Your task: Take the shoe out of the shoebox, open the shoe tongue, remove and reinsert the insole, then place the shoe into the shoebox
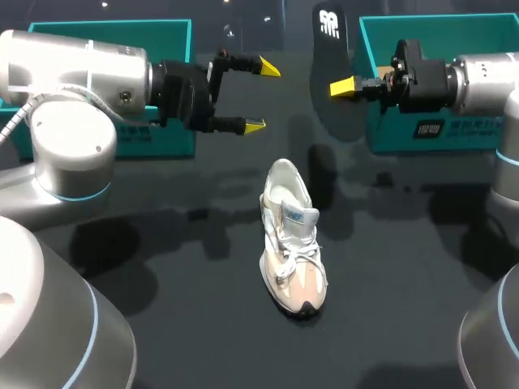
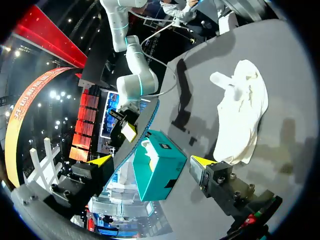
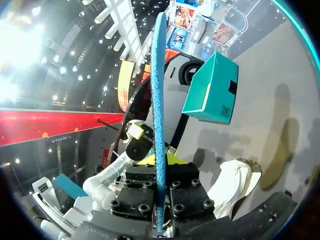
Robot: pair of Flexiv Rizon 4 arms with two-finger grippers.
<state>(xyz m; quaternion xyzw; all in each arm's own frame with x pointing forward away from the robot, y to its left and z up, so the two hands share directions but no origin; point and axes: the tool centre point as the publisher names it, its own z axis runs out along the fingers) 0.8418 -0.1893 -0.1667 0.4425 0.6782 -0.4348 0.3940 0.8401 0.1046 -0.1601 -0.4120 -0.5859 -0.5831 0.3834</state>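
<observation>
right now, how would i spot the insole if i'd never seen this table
Start on the dark table at the far teal box on the right. Beside it, the right gripper holds the insole upright. It is the thin, black, foot-shaped sheet in the air, unlike the pale shoe standing on the table.

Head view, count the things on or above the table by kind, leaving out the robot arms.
Teal boxes: 2
Shoe: 1
Insole: 1
Total: 4
</observation>
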